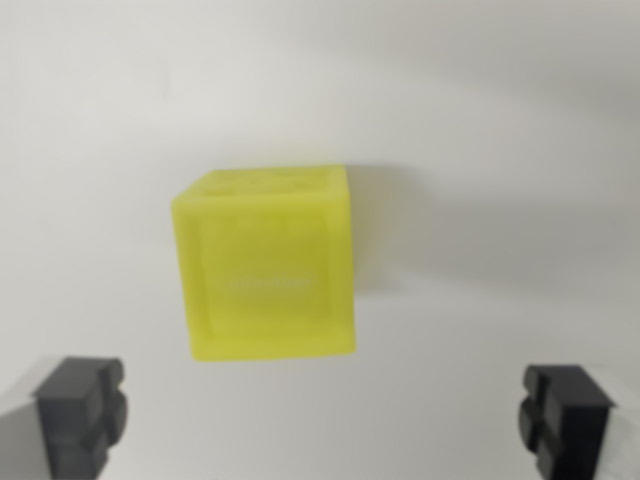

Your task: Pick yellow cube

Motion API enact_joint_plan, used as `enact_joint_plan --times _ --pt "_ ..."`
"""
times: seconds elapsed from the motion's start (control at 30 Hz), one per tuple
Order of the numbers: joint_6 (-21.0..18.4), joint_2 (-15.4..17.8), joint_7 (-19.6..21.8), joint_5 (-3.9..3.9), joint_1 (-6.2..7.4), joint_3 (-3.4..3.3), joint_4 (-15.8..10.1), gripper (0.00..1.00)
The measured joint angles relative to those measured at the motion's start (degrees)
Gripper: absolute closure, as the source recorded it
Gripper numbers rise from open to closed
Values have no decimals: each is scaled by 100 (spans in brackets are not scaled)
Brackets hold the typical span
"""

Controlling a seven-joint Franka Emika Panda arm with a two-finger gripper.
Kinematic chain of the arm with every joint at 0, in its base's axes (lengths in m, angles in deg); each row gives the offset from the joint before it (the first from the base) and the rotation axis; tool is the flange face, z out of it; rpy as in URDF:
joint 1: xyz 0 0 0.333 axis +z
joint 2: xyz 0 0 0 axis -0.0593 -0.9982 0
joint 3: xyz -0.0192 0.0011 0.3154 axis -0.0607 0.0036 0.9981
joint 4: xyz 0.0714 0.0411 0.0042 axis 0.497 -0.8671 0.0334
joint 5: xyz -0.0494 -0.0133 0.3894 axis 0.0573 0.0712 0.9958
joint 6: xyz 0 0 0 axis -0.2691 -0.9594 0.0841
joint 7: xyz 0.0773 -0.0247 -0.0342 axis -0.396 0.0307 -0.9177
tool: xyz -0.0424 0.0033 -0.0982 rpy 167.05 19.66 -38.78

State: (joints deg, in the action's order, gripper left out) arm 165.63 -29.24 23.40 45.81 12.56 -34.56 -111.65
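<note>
cube: your yellow cube [265, 265] sits on the white surface [500, 120], a bit toward the wrist view's left of centre. It is translucent, with a raised border on its faces and faint embossed marks you can't read, too blurred.
cube pose: resting flat, turned slightly so you see the front face and a strip of the top face. Soft shadow falls off the cube toward the wrist view's right.
gripper: your gripper [322, 415] is spread wide, holding nothing. Only the two dark fingertips show, at the bottom edge below the cube.
left-side fingertip: dark pad [82, 410] sits below the cube and out past its left edge, clear of it.
right-side fingertip: second pad [563, 415] sits below the cube and well out past its right edge, further off than the other one.
cube vs gripper: the cube lies above the line between the fingertips, not between them. No contact on either side. The midpoint of the gap falls slightly to the right of the cube's centre.
surface: plain white all round the cube.
</note>
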Motion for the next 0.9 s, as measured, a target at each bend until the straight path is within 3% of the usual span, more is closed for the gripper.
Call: enact_joint_plan --times 0.9 --pt "479 -567 -62 86 174 0 114 0"
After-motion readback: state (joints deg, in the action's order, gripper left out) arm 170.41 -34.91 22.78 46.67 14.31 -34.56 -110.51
